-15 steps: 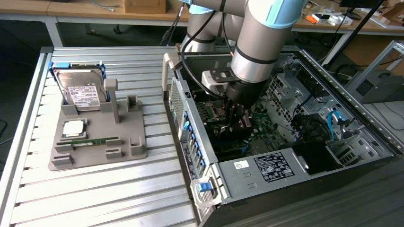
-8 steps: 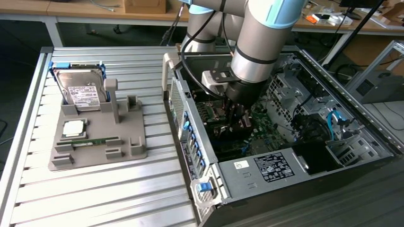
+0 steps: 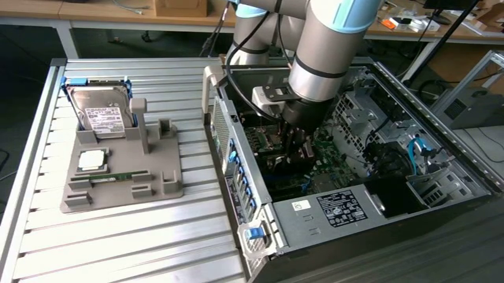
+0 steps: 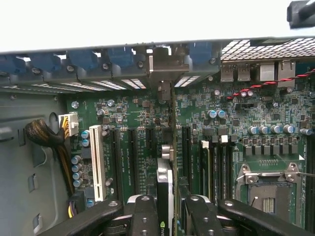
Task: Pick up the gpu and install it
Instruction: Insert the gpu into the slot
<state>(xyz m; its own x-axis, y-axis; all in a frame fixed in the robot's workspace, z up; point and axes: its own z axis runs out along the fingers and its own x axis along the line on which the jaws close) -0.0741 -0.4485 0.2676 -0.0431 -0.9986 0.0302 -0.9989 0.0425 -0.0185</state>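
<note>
The gripper (image 4: 167, 206), clamped on the gpu (image 4: 166, 162), holds it edge-down over the motherboard (image 4: 142, 128); seating needs slot alignment.

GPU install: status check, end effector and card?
End effector shut on gpu, inside the PC case. Card edge-on above the motherboard slots. No obstruction visible.

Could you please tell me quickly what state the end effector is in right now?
End effector: closed on the gpu, held edge-on above the motherboard inside the computer case.
</note>
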